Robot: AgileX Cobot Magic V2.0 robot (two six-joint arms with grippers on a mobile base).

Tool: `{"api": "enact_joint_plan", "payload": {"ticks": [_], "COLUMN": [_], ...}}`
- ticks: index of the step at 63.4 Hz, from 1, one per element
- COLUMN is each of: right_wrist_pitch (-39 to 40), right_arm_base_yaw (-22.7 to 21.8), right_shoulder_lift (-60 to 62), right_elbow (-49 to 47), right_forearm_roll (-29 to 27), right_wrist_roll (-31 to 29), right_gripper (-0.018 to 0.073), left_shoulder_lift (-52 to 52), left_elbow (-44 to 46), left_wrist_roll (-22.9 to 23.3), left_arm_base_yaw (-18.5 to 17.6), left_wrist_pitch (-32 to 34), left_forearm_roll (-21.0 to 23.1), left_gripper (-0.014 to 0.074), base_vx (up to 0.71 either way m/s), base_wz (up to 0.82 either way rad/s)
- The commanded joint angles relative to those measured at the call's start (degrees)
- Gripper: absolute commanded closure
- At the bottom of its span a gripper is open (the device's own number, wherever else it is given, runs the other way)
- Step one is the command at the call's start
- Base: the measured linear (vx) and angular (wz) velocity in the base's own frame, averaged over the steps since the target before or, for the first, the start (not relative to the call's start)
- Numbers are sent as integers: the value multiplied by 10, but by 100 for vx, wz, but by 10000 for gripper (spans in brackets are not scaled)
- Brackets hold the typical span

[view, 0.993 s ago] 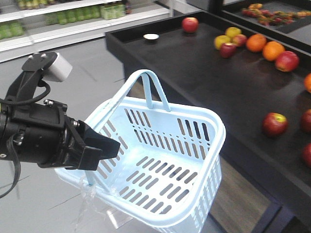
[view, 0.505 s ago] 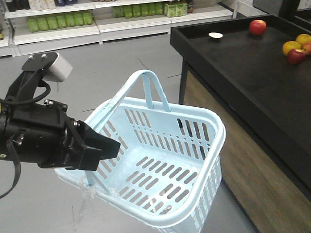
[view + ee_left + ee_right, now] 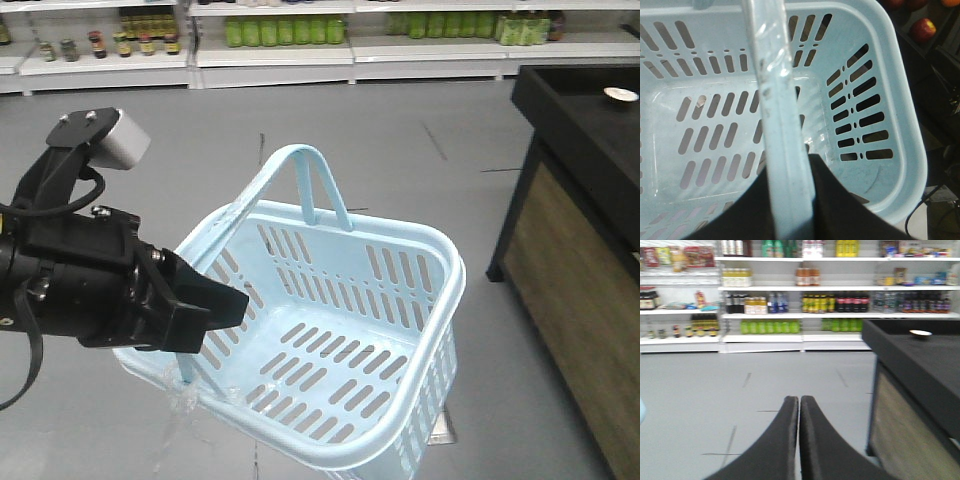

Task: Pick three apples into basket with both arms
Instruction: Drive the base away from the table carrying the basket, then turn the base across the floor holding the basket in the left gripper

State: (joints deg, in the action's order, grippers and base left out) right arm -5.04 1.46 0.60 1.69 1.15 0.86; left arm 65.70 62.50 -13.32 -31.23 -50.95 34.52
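The pale blue basket (image 3: 400, 300) hangs empty in mid-air, held by its swing handle (image 3: 775, 100). My left gripper (image 3: 225, 305) is shut on that handle at the basket's near-left rim; in the left wrist view the black fingers (image 3: 840, 200) flank the handle bar. A clear scrap (image 3: 185, 405) dangles from the rim. One red apple (image 3: 923, 29) with a yellow patch lies beyond the basket's far corner in the left wrist view. My right gripper (image 3: 799, 400) is shut on nothing, pointing over the grey floor toward the shelves.
A black display table (image 3: 580, 110) with a wood-panelled side stands at the right, and a small white dish (image 3: 620, 94) sits on it. Stocked store shelves (image 3: 790, 300) line the back wall. Grey floor (image 3: 330, 120) stretches between me and the shelves.
The whole view has swung left: the black table and its fruit slid out to the right edge and the shelves came into view. The left gripper still holds the basket as before.
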Motion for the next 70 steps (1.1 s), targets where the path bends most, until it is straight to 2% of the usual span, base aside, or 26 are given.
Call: {"api": "enact_joint_plan", "payload": {"ticks": [1, 36, 70], "right_wrist_pitch": [40, 41, 41], "right_arm_base_yaw": [-3, -3, -3], "right_shoulder_lift": [6, 6, 6], "right_elbow": [7, 7, 7], "right_forearm_roll": [6, 6, 6], "right_wrist_roll": [-1, -1, -1], "right_gripper": [564, 564, 564], "left_shoulder_lift": [-16, -16, -16], "left_elbow": [16, 16, 16], "left_wrist_roll": [1, 1, 1], "left_arm_base_yaw": [-4, -4, -4], "left_wrist_pitch": [35, 35, 35], "left_forearm_roll": [29, 29, 29], "left_gripper": [604, 604, 604], "base_vx": [-2, 3, 10], "base_wz": [63, 56, 27]}}
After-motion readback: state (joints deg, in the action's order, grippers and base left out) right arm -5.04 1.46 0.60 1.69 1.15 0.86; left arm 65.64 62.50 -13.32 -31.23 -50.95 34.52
